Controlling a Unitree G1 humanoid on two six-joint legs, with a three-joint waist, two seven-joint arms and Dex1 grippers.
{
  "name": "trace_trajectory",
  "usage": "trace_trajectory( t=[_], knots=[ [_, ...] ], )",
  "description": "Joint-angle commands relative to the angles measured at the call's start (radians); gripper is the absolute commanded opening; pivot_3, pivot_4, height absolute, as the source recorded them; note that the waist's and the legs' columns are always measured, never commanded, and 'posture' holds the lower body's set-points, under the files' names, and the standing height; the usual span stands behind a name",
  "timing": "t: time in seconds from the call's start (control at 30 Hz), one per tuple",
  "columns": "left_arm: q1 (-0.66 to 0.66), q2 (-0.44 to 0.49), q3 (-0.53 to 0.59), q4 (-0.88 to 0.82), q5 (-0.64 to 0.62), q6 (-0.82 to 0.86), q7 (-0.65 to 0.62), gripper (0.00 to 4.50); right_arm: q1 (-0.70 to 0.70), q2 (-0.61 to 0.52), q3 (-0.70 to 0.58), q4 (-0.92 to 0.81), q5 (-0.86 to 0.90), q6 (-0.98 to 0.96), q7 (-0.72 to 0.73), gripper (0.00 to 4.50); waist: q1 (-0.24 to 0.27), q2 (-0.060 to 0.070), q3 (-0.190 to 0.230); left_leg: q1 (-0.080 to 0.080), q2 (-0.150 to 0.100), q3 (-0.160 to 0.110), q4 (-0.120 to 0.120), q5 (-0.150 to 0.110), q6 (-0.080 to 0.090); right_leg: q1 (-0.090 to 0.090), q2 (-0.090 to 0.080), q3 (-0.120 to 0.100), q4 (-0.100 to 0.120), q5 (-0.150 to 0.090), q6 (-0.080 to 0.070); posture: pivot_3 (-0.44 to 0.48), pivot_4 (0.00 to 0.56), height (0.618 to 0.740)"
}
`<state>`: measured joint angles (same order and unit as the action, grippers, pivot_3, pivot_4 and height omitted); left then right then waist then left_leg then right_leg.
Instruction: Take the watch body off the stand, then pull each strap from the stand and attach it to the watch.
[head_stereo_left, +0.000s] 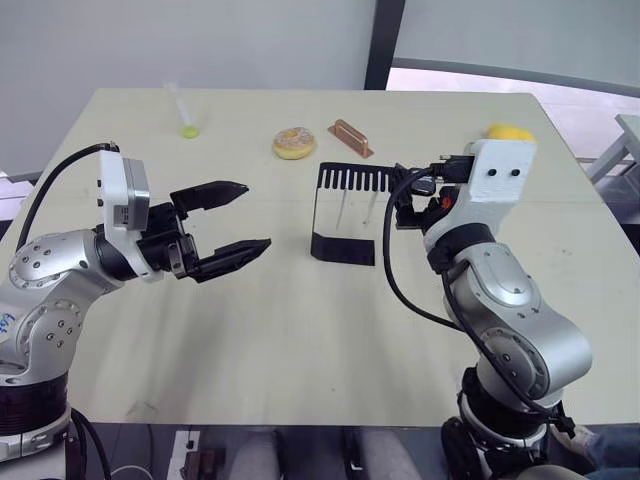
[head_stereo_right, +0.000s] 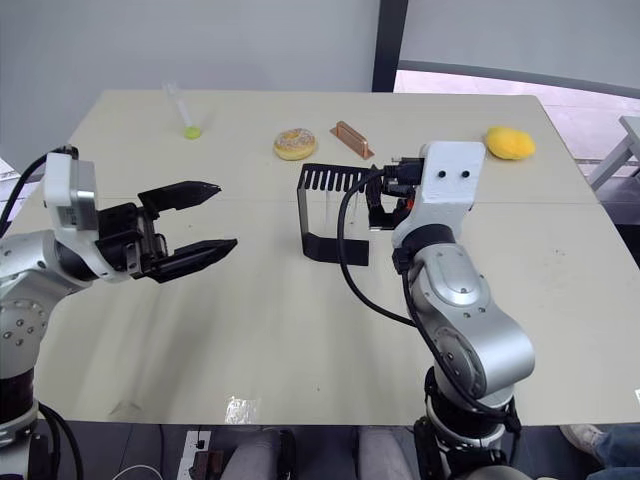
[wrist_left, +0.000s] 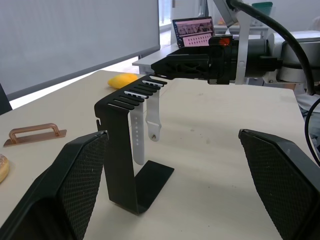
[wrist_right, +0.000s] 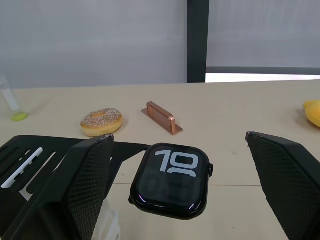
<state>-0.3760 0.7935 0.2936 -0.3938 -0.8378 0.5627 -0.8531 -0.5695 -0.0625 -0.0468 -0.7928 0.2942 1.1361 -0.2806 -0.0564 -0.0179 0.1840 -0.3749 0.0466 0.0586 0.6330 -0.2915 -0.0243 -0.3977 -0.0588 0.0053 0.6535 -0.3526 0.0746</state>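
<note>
Step in hand: first one, taking the watch body (wrist_right: 171, 180) off the stand (head_stereo_left: 345, 215). Watch still sits on the stand's top plate, screen facing sideways, at the plate end nearest the right gripper (wrist_right: 180, 195). Right fingers wide open, one each side of the watch, holding nothing, not touching it as far as I can tell. Next move, my guess: ease forward so the pads bracket the case edges, close, then lift straight off the plate without tipping the stand.

Left gripper (head_stereo_left: 232, 222) hovers above the surface on the robot's left of the stand, well apart from it, fingers spread wide, empty. Likely waiting to take a strap or steady the stand.

Straps (wrist_left: 145, 127): two white bands hanging down from the comb slots under the top plate, one with a row of holes, both look soft and rubbery. Stand is thin matte black bent metal, flat base, upright, slotted top; sits near the middle of the surface, toward the far edge. Watch is a glossy black rounded square, white digits on screen. Finger pads have a fine mesh texture.

Far side of the surface: sprinkled donut (head_stereo_left: 294, 143), copper-brown block (head_stereo_left: 351, 138), clear tube with green end (head_stereo_left: 183, 112), yellow lump (head_stereo_right: 509, 142) near the far right corner.
</note>
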Motion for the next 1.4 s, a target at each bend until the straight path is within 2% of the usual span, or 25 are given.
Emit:
trace_trajectory(
  t=[0.03,0.67,0.77,0.9,1.2,1.4],
  knots=[
    [0.003,-0.001,0.016,-0.041,-0.005,-0.010,0.007,4.48,-0.014,0.009,-0.002,-0.018,-0.011,-0.010,0.022,4.50,0.000,0.000,0.000,0.000,0.000,0.000,0.000,0.000,0.000,0.000,0.000,0.000,0.000,0.000,0.000,0.000,0.150,0.740],
    [0.005,-0.010,0.011,-0.055,-0.004,-0.005,0.036,4.48,-0.002,0.017,-0.005,-0.014,-0.016,-0.010,0.049,4.50,0.000,0.000,0.000,0.000,0.000,0.000,0.000,0.000,0.000,0.000,0.000,0.000,0.000,0.000,0.000,0.000,0.150,0.740],
    [0.006,-0.010,0.011,-0.057,-0.005,-0.005,0.041,4.50,-0.002,0.019,-0.005,-0.014,-0.016,-0.014,0.054,3.60,0.000,0.000,0.000,0.000,0.000,0.000,0.000,0.000,0.000,0.000,0.000,0.000,0.000,0.000,0.000,0.000,0.150,0.740],
    [0.007,-0.011,0.013,-0.058,-0.005,-0.005,0.045,4.50,-0.004,0.020,-0.003,-0.011,-0.016,-0.021,0.061,1.67,0.000,0.000,0.000,0.000,0.000,0.000,0.000,0.000,0.000,0.000,0.000,0.000,0.000,0.000,0.000,0.000,0.150,0.740],
    [0.011,-0.010,0.015,-0.061,-0.008,-0.005,0.052,4.50,-0.004,0.025,-0.004,-0.016,-0.024,-0.040,0.074,1.62,0.000,0.000,0.000,0.000,0.000,0.000,0.000,0.000,0.001,0.000,0.000,0.000,0.000,0.000,0.000,0.000,0.150,0.740],
    [0.006,0.001,0.008,-0.051,-0.014,-0.021,-0.002,4.50,0.020,-0.085,-0.079,-0.121,0.013,-0.143,0.202,1.62,0.001,0.000,0.000,0.000,0.000,0.000,-0.001,-0.001,0.001,0.000,0.000,0.000,-0.001,0.000,0.000,0.000,0.150,0.740]
  ],
)
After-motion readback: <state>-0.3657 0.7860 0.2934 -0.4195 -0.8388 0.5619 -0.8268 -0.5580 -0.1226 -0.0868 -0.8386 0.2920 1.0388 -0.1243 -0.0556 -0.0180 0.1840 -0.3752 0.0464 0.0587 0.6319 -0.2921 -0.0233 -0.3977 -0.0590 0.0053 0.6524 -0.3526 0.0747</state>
